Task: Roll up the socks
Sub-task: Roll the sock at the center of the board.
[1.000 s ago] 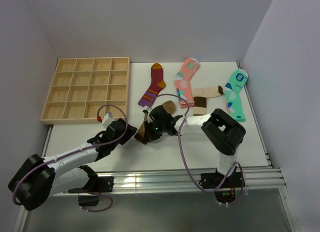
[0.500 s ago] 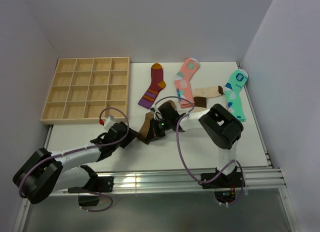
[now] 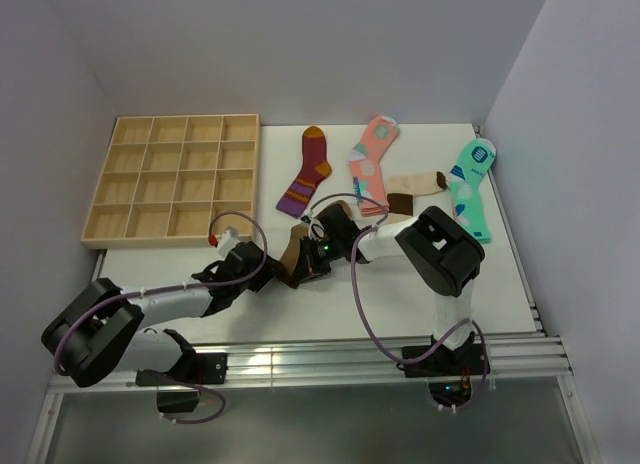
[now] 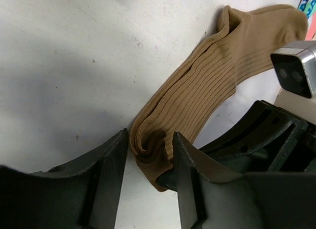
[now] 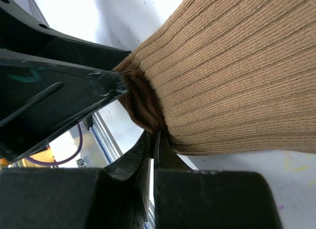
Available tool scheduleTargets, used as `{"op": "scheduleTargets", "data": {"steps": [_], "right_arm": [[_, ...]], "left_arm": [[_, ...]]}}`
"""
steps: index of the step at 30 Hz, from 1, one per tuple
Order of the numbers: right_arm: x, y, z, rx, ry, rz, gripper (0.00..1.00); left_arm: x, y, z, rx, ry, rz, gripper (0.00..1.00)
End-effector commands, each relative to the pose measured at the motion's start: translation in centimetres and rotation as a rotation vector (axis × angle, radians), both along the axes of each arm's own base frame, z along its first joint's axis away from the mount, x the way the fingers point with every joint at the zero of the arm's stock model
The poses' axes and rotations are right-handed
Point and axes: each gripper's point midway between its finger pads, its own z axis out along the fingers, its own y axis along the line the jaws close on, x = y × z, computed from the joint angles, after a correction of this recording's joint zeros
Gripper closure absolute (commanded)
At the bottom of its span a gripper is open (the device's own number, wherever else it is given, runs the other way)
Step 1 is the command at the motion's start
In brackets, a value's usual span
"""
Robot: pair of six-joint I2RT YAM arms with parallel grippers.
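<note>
The brown sock (image 3: 318, 229) lies slanted mid-table, its dark cuff end curled into a small roll (image 4: 150, 142). My left gripper (image 4: 150, 157) straddles that roll, one finger (image 4: 111, 174) on each side, still closing. My right gripper (image 5: 155, 137) is shut, pinching the dark cuff (image 5: 143, 103) from the opposite side. Seen from above, the left gripper (image 3: 278, 271) and the right gripper (image 3: 310, 265) meet at the sock's near end. The beige sock (image 3: 418, 186), with a dark brown toe and band, lies flat at the back right, untouched.
A wooden tray (image 3: 180, 179) of compartments stands at the back left. A maroon striped sock (image 3: 308, 169), a pink patterned sock (image 3: 372, 162) and a mint-green sock (image 3: 472, 184) lie along the back. My right wrist camera (image 4: 294, 71) sits close to the left fingers.
My left arm has slid right to the sock's curled end and its jaws have narrowed around it. The right gripper has stayed in place and keeps its pinch on the cuff.
</note>
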Motion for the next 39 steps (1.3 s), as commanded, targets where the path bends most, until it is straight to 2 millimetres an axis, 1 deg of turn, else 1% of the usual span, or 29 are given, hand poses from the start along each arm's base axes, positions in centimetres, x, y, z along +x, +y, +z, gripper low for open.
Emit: {"op": "scheduleTargets", "data": {"steps": [1,3,4,5,6,7,8,10,12,13,14,15,16,18,19,22,24,25,26,27,28,29,30,32,33,35,39], "right_arm": [[0.0,-1.1,-2.4,-0.084,0.018,-0.028,1.0],[0.2,-1.2,-2.2,-0.085,0.008,-0.03,1.0],[0.1,-1.3,-2.2,-0.09,0.005,-0.03,1.0],[0.2,-1.4,-2.2,-0.095,-0.005,-0.027,1.0],[0.4,-1.4,-1.9,-0.092,-0.019,-0.03,1.0],[0.4,-1.5,-1.7,-0.091,-0.027,-0.031,1.0],[0.3,-1.7,-1.7,-0.097,-0.038,-0.029,0.99],[0.7,-1.7,-1.0,-0.099,-0.078,-0.035,0.93],[0.8,-2.2,-0.9,-0.119,-0.123,-0.035,0.88],[1.4,-2.2,-0.1,-0.125,-0.175,-0.049,0.83],[1.4,-2.4,0.0,-0.139,-0.213,-0.042,0.81],[1.5,-2.6,0.2,-0.155,-0.241,-0.043,0.79],[1.9,-2.8,0.6,-0.184,-0.304,-0.059,0.74],[2.1,-3.0,1.1,-0.218,-0.387,-0.048,0.69],[2.0,-3.0,1.6,-0.232,-0.454,-0.039,0.64],[1.9,-3.0,2.2,-0.252,-0.554,-0.027,0.6],[2.0,-2.6,3.6,-0.25,-0.653,-0.044,0.57],[1.8,-2.8,3.4,-0.258,-0.68,-0.042,0.55],[1.4,-2.5,4.1,-0.243,-0.729,-0.025,0.53],[1.8,-2.5,4.4,-0.254,-0.774,-0.05,0.53],[1.3,-2.7,4.1,-0.257,-0.796,-0.03,0.52],[1.2,-2.3,4.6,-0.245,-0.831,-0.034,0.51],[1.1,-2.6,4.1,-0.26,-0.852,-0.027,0.5],[1.0,-2.3,4.5,-0.242,-0.893,-0.029,0.5],[0.7,-2.1,4.6,-0.234,-0.906,-0.02,0.5],[0.7,-1.9,4.8,-0.233,-0.934,-0.015,0.5],[0.3,-1.0,4.7,-0.218,-0.943,0.009,0.49]], "left_arm": [[-1.1,0.4,-1.9,0.06,0.075,-0.009,0.53],[-1.3,0.6,-2.6,0.081,0.092,-0.002,0.59],[-1.3,0.8,-2.8,0.089,0.098,0.003,0.65],[-1.4,0.9,-3.1,0.098,0.106,0.004,0.69],[-1.2,0.8,-3.0,0.098,0.105,0.005,0.72],[-1.3,0.8,-3.1,0.105,0.111,0.004,0.77],[-1.3,0.9,-3.2,0.117,0.112,0.002,0.79],[-1.0,0.6,-3.0,0.121,0.109,-0.004,0.84],[-0.8,0.6,-2.8,0.133,0.107,-0.011,0.89],[-0.7,0.5,-2.6,0.136,0.106,-0.014,0.92],[-0.9,0.7,-2.9,0.16,0.119,-0.024,0.93],[-0.6,0.3,-2.4,0.159,0.112,-0.033,0.94],[-0.5,0.3,-2.4,0.173,0.112,-0.044,0.95],[-0.6,0.2,-2.3,0.19,0.126,-0.057,0.95],[-0.6,0.1,-2.1,0.19,0.125,-0.066,0.95],[-0.5,-0.1,-1.7,0.194,0.125,-0.081,0.95],[-0.5,-0.2,-1.4,0.203,0.133,-0.087,0.96],[-0.5,-0.2,-1.4,0.212,0.136,-0.094,0.95],[-0.2,-0.4,-1.0,0.214,0.128,-0.097,0.95],[-0.1,-0.5,-0.8,0.219,0.126,-0.104,0.95],[-0.3,-0.2,-1.0,0.24,0.138,-0.107,0.95],[0.0,-0.3,-0.7,0.241,0.133,-0.106,0.95],[-0.1,-0.4,-0.8,0.246,0.138,-0.113,0.95],[0.0,-0.5,-0.6,0.242,0.135,-0.121,0.95],[0.0,-0.6,-0.6,0.239,0.134,-0.124,0.95],[0.0,-0.8,-0.6,0.235,0.133,-0.13,0.95],[0.0,-0.9,-0.6,0.235,0.133,-0.141,0.95]]}}
